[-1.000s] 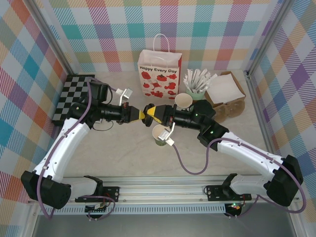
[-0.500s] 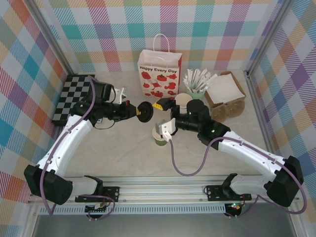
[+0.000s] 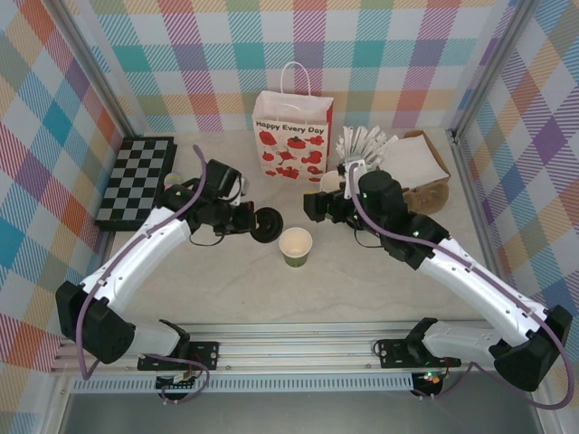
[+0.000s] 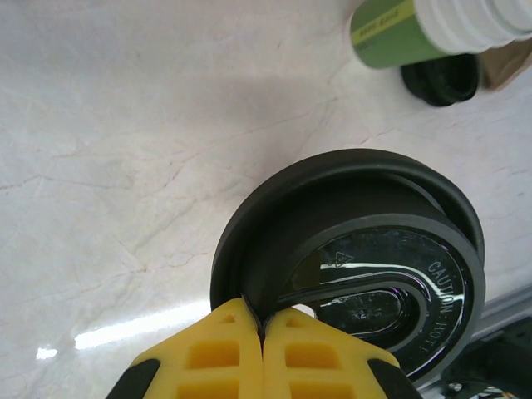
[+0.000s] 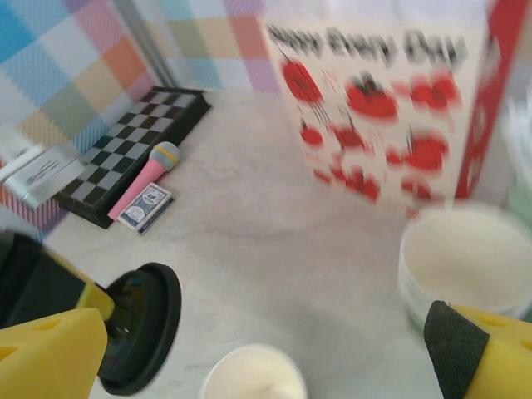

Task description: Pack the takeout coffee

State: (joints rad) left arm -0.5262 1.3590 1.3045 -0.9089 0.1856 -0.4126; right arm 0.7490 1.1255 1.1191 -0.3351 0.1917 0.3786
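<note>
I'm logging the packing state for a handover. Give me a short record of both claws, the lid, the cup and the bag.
green cup: upright, lidless, on the table
left claw: shut on the rim of the black lid
black lid: off the green cup, to its left
right claw: open, holding nothing
gift bag: standing upright at the back

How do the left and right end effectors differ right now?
The left end effector is shut; the right end effector is open. The left end effector pinches the black lid by its rim; the right end effector holds nothing. Both have yellow fingers.
</note>
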